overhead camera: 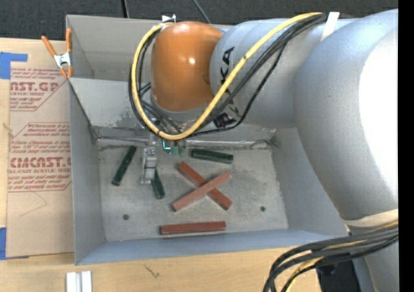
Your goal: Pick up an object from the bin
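Gripper point(150, 171) beside short dark green bar point(158, 188); arm point(291, 90) lettered "KA".

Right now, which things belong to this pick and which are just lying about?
In play:
gripper, left of centre
short dark green bar beside it, likeliest target
long dark green bar to its left

Lying about:
crossed pair of reddish-brown flat bars
lone reddish-brown flat bar, lowest in view
dark green bar under the arm

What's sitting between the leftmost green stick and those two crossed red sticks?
In the camera view, the end effector and a short green stick close beside it.
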Controlling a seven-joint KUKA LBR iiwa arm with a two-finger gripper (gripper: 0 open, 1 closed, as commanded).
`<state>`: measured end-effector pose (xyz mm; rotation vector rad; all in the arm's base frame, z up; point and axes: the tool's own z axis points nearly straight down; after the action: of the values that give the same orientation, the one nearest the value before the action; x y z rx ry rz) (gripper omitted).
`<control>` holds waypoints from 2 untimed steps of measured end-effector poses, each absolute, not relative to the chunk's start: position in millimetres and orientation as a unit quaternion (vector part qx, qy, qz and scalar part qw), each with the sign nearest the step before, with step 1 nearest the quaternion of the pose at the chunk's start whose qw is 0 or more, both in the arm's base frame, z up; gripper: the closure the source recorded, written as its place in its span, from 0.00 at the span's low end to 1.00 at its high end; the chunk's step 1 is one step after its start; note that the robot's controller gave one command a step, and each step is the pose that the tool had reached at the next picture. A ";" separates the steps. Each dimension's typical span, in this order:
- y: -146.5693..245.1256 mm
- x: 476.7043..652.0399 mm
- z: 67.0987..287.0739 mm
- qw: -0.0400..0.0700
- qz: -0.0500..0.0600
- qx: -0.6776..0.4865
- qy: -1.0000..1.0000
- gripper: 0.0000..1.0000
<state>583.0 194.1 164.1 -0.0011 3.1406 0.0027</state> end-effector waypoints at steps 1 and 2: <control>214.3 589.0 126.7 0.004 0.001 -0.045 0.999 0.00; 203.1 587.4 95.8 0.001 0.001 -0.200 0.980 0.00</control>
<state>587.4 203.1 95.8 -0.6277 3.0767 0.0018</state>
